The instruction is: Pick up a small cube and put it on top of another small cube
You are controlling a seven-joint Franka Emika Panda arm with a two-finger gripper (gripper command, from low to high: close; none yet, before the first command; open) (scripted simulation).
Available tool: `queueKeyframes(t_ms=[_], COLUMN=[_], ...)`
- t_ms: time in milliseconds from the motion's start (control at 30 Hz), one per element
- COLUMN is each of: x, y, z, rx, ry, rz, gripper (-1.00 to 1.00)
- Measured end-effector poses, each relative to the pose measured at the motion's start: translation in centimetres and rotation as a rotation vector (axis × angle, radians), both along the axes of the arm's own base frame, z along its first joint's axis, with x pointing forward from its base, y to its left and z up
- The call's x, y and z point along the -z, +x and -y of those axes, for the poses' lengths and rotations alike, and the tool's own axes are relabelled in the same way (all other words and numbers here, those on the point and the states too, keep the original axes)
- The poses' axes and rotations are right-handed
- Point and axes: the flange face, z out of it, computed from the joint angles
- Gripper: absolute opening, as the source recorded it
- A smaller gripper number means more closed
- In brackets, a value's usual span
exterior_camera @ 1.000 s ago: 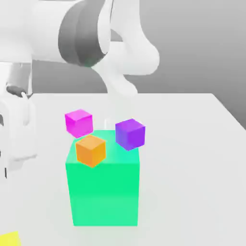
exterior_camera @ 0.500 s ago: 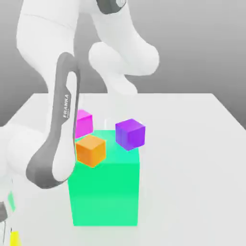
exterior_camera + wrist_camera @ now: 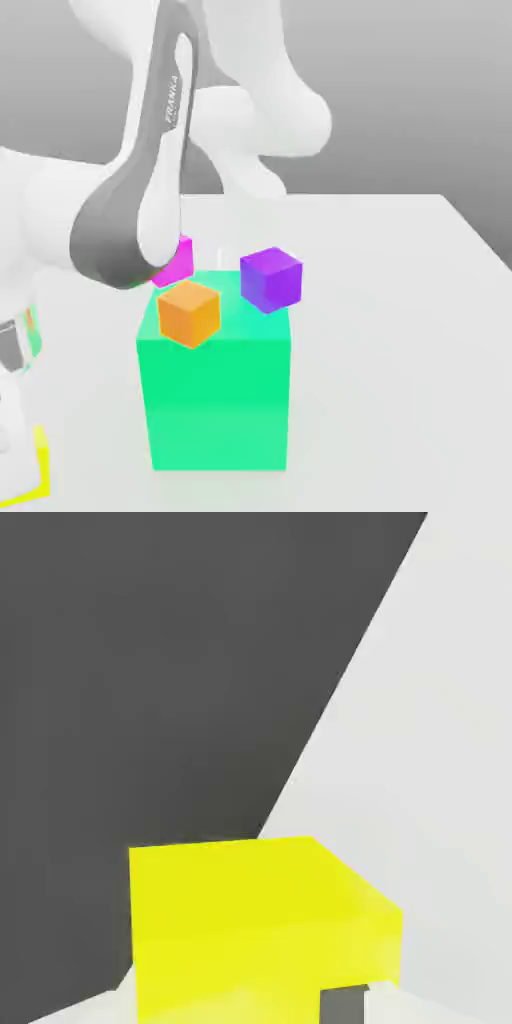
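The small yellow cube (image 3: 41, 466) is held just above the near corner of the white table (image 3: 400, 300), at the exterior view's lower left, mostly hidden behind my hand. My gripper (image 3: 20, 468) is shut around it. In the hand view the yellow cube (image 3: 260, 922) sits very close to the camera, with a dark finger (image 3: 341, 1006) against its side. The orange cube (image 3: 188, 313), the magenta cube (image 3: 178, 262) and a purple cube (image 3: 271, 279) are grouped around the top of the big green block (image 3: 215, 400). My arm partly covers the magenta one.
My arm's grey and white link (image 3: 140, 200) reaches over the table's left half, close to the magenta and orange cubes. The table's edge (image 3: 330, 722) runs right beside the yellow cube, with dark floor beyond it. Bare tabletop lies on the exterior view's right.
The arm has started to rise at the exterior view's lower left, lifting the yellow cube. The jaws went from open to shut on it. The other cubes have not moved.
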Motion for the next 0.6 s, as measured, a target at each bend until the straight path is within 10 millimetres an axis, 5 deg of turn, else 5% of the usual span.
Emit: queueKeyframes(t_ms=[267,600], x=[-8.8,-16.6], y=[-3.0,-10.9], z=[-9.6,-18.1], rx=[-0.391,-0.851], ry=[-0.003,0.002], rz=[0.015,0.043], gripper=[-1.0,-1.0])
